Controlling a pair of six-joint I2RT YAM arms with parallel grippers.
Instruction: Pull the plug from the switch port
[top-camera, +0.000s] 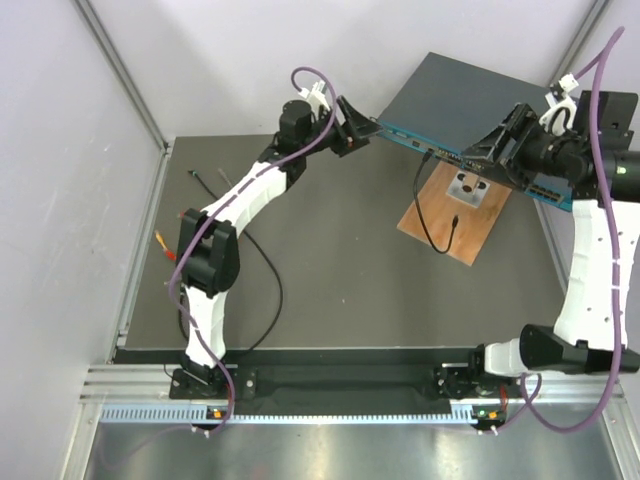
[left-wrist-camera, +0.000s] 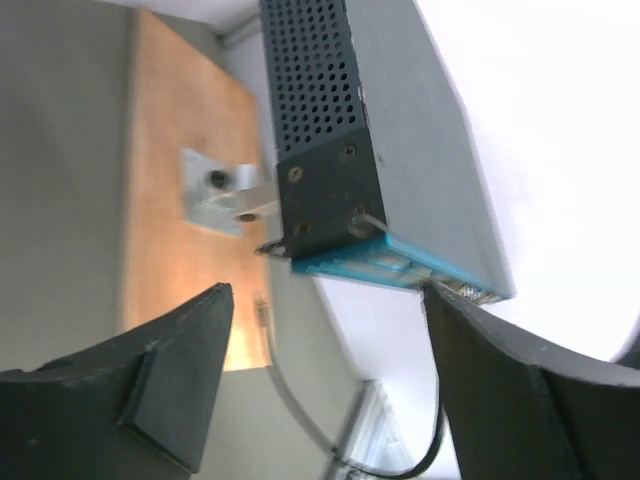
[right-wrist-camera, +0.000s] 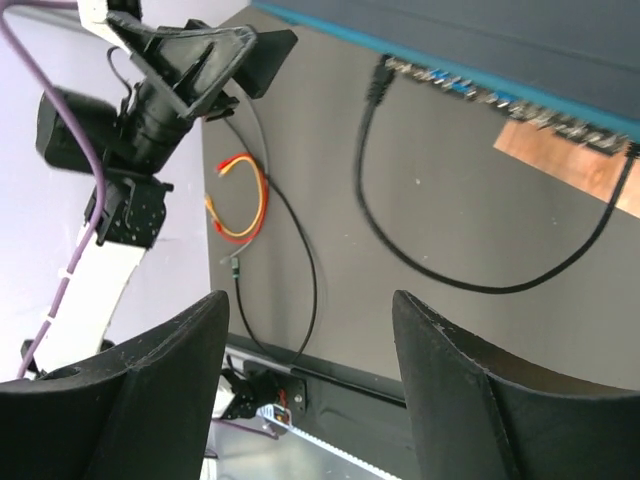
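You see the left gripper (left-wrist-camera: 327, 300) at the switch (top-camera: 470, 95) end, the right gripper (right-wrist-camera: 310, 305) near its sockets — fingers (left-wrist-camera: 170, 370) spread, empty — plug (right-wrist-camera: 381, 78) seated.

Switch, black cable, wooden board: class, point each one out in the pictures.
switch (top-camera: 470, 90), top external view, on its flat dark top.
black cable (right-wrist-camera: 480, 290), right wrist view, on the bottom of its loop.
wooden board (top-camera: 482, 225), top external view, on bare wood near its right edge.
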